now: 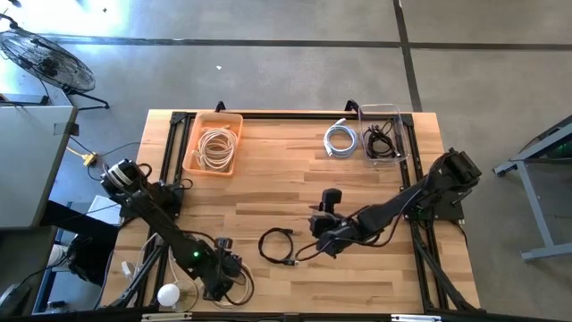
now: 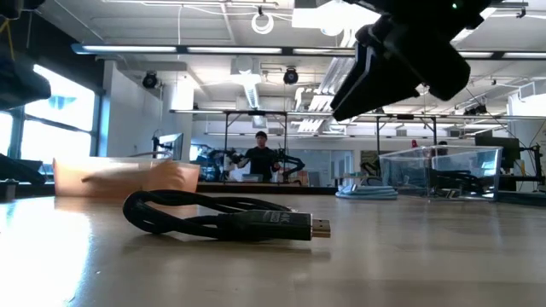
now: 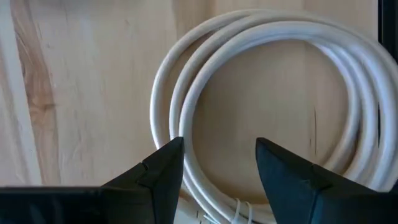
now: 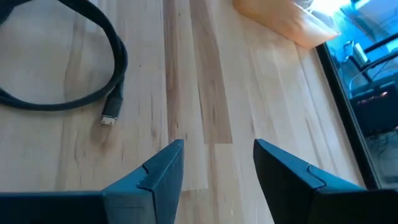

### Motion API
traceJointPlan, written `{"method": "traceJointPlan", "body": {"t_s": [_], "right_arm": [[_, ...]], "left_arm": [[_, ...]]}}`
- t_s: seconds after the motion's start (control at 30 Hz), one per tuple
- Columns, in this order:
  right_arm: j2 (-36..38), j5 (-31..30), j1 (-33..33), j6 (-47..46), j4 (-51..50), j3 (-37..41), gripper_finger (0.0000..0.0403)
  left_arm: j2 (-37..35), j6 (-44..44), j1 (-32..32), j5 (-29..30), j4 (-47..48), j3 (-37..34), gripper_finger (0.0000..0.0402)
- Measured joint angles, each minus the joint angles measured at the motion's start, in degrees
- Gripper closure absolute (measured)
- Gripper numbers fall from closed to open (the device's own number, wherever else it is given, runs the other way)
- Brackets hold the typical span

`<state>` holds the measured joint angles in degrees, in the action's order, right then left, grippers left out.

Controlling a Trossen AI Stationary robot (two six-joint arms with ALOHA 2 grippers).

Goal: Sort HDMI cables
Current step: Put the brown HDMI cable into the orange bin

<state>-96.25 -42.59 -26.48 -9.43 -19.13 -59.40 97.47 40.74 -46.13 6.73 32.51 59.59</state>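
A loose black HDMI cable point(image 1: 277, 246) lies coiled on the bare wood near the middle of the table point(image 1: 295, 179), its gold-tipped plug point(image 2: 319, 228) resting flat on the boards and pointing away from the loop. It looks to be one of the cables in the open that are not yet sorted: the cream-beige cables point(image 1: 217, 148) sit coiled in the orange tray point(image 1: 198, 125) at the far left of the table, a silvery-white coil point(image 1: 340, 139) lies on the wood just beside the clear bin point(image 1: 404, 143), and thin black cables point(image 1: 380, 141) are inside that bin. The right gripper point(image 1: 323, 240) hangs just beside the black cable, above the table, with its fingers point(image 4: 163, 171) apart and nothing between them. The step in hand appears to be the left gripper's approach to the white coil under it; the next move likely calls for shifting over the loop, lowering and closing on the strand. The left gripper point(image 3: 219, 165) moves in at the near left edge, its fingers apart over a white coil point(image 3: 261, 93), empty.
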Motion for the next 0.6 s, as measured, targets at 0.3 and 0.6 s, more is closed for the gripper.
{"method": "traceJointPlan", "body": {"t_s": [0.3,0.6], "right_arm": [[0.0,1.17,0.71,8.4,8.91,1.51,0.0219],[0.0,2.69,0.57,11.0,10.98,1.49,0.022]], "left_arm": [[0.31,-0.21,0.0,2.14,1.04,0.0,0.0208],[1.23,0.44,0.02,7.18,3.91,-1.19,0.0208]]}}
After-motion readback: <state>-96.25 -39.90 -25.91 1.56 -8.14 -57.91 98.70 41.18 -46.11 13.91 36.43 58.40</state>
